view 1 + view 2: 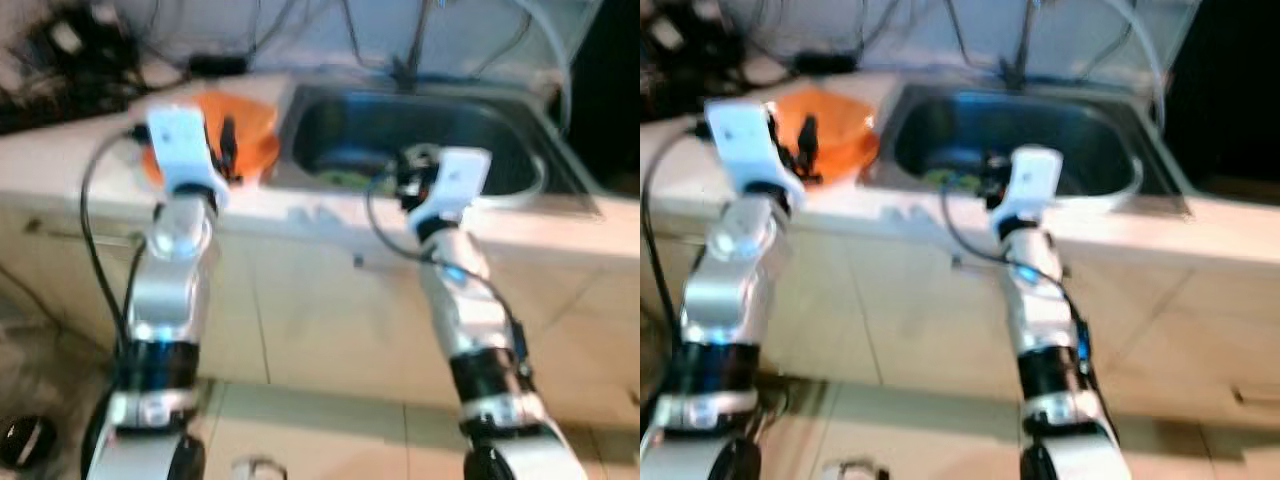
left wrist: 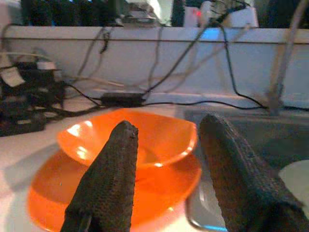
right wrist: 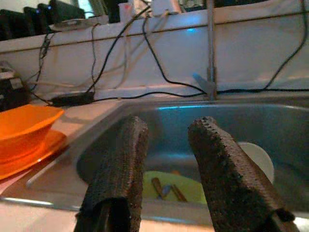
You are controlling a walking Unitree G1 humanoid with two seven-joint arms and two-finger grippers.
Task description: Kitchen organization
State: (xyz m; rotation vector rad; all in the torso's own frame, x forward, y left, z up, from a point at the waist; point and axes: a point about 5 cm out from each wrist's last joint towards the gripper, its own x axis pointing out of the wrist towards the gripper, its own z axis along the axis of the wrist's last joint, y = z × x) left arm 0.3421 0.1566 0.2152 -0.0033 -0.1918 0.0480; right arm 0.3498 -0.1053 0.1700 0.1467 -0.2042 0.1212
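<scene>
bowl (image 2: 145,137), orange, nested on orange plate (image 2: 96,203), counter beside sink (image 3: 289,130). likely light, rigid, slick plastic; best taken by the rim. my left gripper (image 2: 166,169) released, aimed at the bowl. my right gripper (image 3: 166,164) released over sink holding yellow dish (image 3: 166,186).
</scene>
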